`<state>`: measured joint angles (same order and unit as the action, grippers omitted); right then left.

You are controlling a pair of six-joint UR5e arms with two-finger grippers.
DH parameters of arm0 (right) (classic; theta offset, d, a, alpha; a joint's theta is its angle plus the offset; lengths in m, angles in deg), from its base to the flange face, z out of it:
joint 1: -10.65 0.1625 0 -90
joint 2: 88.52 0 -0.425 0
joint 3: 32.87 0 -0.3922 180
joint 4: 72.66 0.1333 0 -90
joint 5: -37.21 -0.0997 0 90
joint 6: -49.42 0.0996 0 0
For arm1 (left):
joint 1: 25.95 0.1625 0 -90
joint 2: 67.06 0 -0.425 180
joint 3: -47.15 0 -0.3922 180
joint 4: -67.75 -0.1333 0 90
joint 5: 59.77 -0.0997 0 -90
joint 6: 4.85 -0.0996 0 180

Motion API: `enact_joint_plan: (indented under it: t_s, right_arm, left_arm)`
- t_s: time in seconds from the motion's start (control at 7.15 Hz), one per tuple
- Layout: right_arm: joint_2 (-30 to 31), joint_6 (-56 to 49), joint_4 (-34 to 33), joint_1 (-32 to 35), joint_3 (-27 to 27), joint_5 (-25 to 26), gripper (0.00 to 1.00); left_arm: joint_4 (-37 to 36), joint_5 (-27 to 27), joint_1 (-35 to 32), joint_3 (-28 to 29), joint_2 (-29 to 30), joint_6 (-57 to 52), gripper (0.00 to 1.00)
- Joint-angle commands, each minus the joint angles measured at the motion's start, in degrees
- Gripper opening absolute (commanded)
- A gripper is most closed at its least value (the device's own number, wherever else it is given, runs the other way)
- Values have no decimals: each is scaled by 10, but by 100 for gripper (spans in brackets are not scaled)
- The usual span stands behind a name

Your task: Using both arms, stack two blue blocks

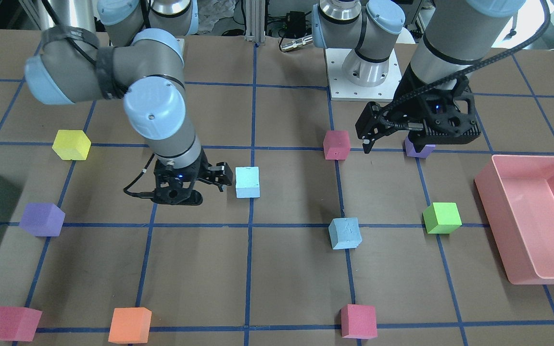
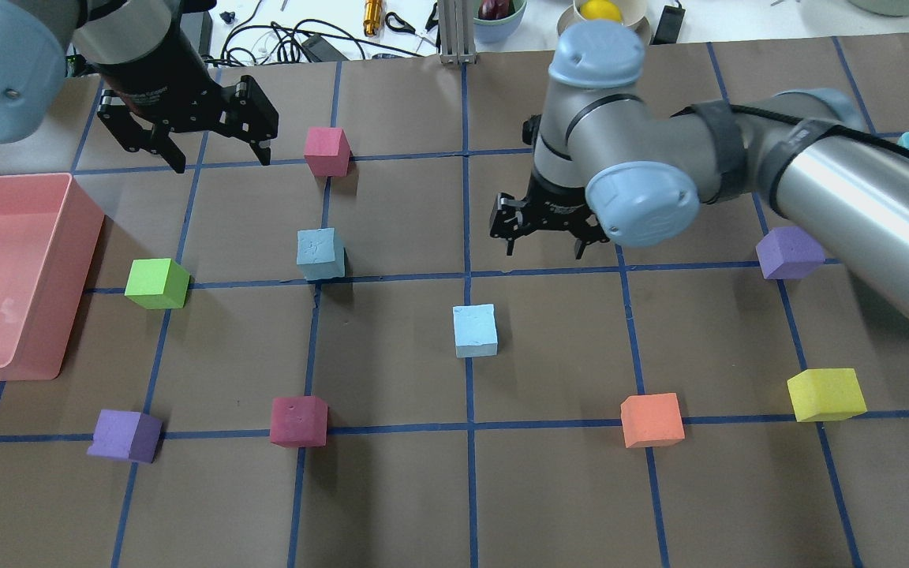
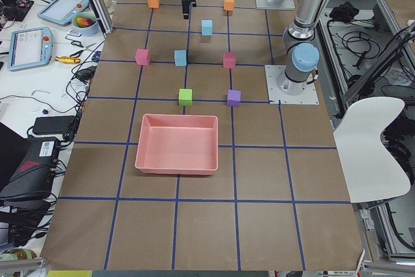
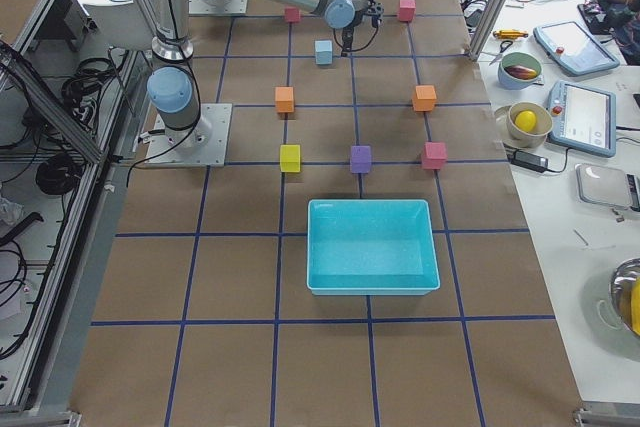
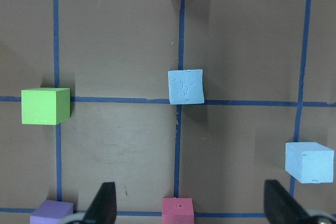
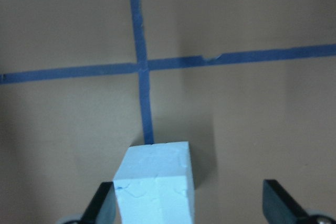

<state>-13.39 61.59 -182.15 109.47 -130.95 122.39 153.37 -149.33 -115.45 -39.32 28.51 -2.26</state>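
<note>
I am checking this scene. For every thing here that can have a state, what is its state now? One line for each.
left gripper: open, holding nothing
right gripper: open, holding nothing
lighter blue block: loose, not stacked, not gripped
dented blue block: loose, not stacked, not gripped
pink bin: upright, empty
teal bin: upright, empty

Bright, even overhead light covers the brown paper-covered counter (image 2: 391, 489); the foam cubes (image 2: 652, 420) throw short, soft shadows. White glare streaks the silver-grey right arm (image 2: 833, 185). The right wrist view is soft, its pale sky-blue foam cube (image 6: 155, 182) washed out.
</note>
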Motion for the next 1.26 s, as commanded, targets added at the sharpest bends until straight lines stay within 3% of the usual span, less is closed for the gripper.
enact_joint_plan:
  t_s: [0.0, 0.56, 0.98, 1.12]
  right_arm:
    - [65, -36, 73, -55, 5, 23, 100]
    - [99, -52, 155, -74, 65, 75, 100]
    - [100, -65, 162, -76, 84, 75, 100]
    - [106, -66, 192, -76, 87, 76, 100]
  left_arm:
    - [-100, 2, -3, -45, 43, 14, 100]
    - [-283, 2, -17, -130, 140, 22, 100]
    - [-318, 0, -21, -145, 194, 20, 100]
    - [-334, 1, -21, -146, 209, 19, 100]
